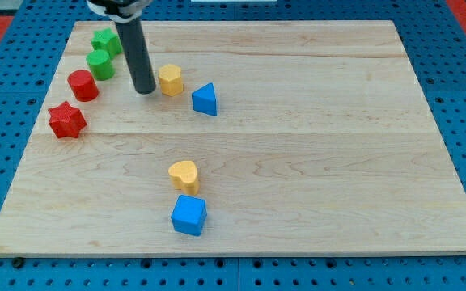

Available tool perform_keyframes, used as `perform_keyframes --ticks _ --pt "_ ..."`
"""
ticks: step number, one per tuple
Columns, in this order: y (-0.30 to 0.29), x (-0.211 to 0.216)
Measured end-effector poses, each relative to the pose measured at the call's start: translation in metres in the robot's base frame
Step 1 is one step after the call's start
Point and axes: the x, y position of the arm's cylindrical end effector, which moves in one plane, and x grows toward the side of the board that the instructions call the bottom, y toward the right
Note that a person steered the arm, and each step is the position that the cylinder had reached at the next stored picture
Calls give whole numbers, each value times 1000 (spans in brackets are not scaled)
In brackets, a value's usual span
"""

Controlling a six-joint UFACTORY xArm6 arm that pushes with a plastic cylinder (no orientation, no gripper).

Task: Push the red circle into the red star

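Wooden board (298,162) carries everything. Red star (67,120) lies near-left of the red circle (82,85), just beside it. My tip (144,91), a bare rod holding nothing, stands right of the circle, beside the yellow hexagon (170,80).

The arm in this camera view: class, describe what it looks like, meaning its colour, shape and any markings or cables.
Only the arm's end shows: a straight, smooth dark grey-black rod, round like a cylinder, ending in my tip. At the view's top it joins a wider fitting with a pale rim. No cables or markings are visible.
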Motion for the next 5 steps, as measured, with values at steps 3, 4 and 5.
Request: perform_keyframes --ticks 3,4,5 --pt "7 -23" --pt "-1 -29" --pt "-34 -29"
